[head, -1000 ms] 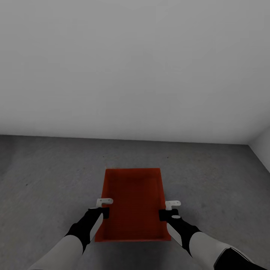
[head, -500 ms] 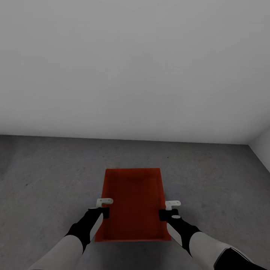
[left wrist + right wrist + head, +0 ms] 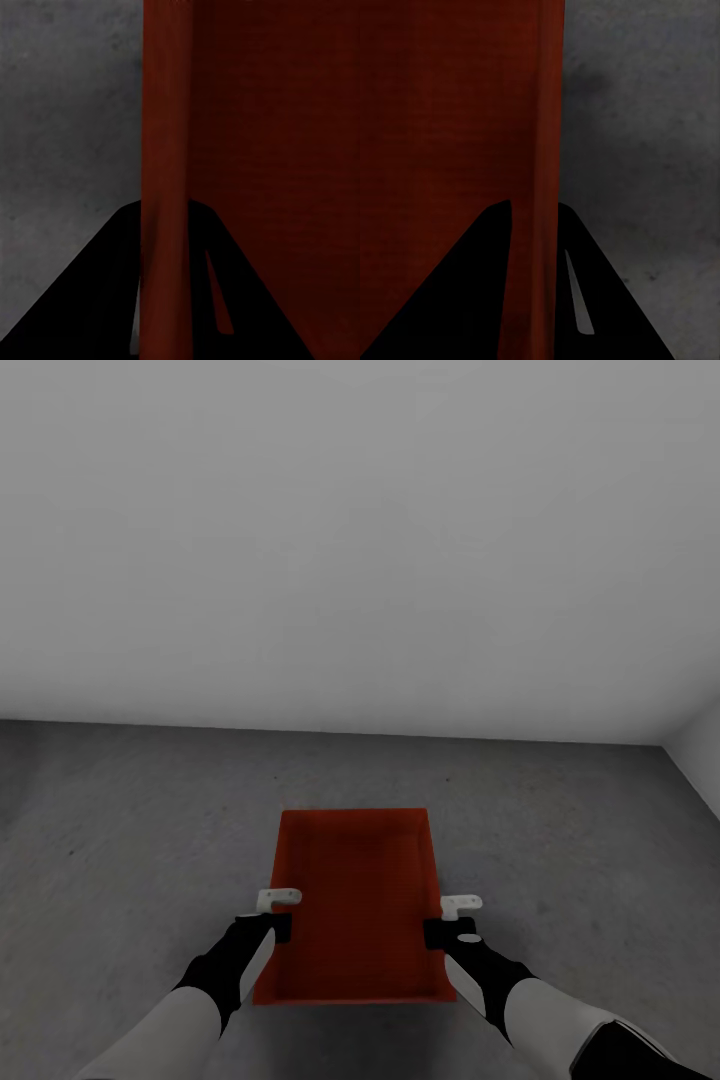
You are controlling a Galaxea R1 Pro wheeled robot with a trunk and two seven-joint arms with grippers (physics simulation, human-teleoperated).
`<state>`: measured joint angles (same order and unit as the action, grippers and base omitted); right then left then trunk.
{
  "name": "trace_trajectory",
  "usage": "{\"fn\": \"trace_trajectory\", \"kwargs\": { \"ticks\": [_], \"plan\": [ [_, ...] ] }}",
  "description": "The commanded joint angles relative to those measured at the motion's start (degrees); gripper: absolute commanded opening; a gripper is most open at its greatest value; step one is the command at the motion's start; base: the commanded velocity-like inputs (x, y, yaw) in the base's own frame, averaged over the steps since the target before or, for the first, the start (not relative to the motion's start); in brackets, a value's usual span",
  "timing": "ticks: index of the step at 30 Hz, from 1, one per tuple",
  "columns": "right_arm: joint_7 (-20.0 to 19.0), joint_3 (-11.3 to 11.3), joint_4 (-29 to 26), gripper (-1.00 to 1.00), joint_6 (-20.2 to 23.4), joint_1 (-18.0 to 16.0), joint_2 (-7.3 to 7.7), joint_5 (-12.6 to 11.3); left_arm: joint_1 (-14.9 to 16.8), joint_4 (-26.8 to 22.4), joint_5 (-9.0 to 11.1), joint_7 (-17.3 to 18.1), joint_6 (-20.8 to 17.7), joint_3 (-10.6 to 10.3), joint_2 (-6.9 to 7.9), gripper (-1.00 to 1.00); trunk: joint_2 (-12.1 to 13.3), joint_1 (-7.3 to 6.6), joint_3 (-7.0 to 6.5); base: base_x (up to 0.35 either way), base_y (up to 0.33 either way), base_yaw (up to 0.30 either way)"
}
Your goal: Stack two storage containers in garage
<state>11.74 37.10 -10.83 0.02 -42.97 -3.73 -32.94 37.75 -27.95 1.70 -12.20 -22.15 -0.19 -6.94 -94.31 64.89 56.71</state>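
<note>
Left end effector [image 3: 281,913] pinching the left wall of the container [image 3: 355,900], fingers [image 3: 112,300] closed on either side of that thin wall. Right end effector [image 3: 447,920] clamping the right wall likewise, one finger [image 3: 472,292] inside and one outside. Holding the orange-red, topless container between both arms, long side running away from the robot, interior bare. Hanging over, or resting on, the dark grey mottled floor [image 3: 130,830]; cannot tell which. Facing a plain pale wall [image 3: 360,540] beyond, meeting another wall at the far right corner.
</note>
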Motion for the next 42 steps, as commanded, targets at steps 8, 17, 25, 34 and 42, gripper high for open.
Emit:
{"fn": "trace_trajectory", "kwargs": {
  "ticks": [8,17,25,34,42],
  "plan": [
    [1.70,-1.95,-0.08,-1.00,-0.33,-0.10,1.35,0.82,-0.05,0.27,-1.08,-0.55,-0.53,0.10,0.35,-1.00,-0.02,0.00,0.03,0.000,0.000,0.000],
    [1.70,-1.95,-0.07,1.00,-0.28,-0.10,1.35,0.80,-0.05,0.32,-1.07,-0.60,-0.37,0.07,0.33,1.00,-0.02,0.00,0.03,0.000,0.000,0.000],
    [1.62,-1.90,-0.07,1.00,-0.28,-0.10,1.35,0.80,-0.05,0.29,-1.08,-0.56,-0.51,0.02,0.30,1.00,-0.02,0.00,0.03,0.000,0.000,0.000],
    [1.62,-1.93,-0.07,1.00,-0.28,-0.10,1.35,0.81,-0.05,0.31,-1.08,-0.55,-0.53,0.01,0.28,1.00,-0.02,0.00,0.03,0.000,0.000,0.000],
    [1.62,-1.91,-0.07,1.00,-0.28,-0.10,1.35,0.82,-0.05,0.26,-1.08,-0.55,-0.53,0.01,0.28,1.00,-0.02,0.00,0.03,0.000,0.000,0.000]
  ]
}}
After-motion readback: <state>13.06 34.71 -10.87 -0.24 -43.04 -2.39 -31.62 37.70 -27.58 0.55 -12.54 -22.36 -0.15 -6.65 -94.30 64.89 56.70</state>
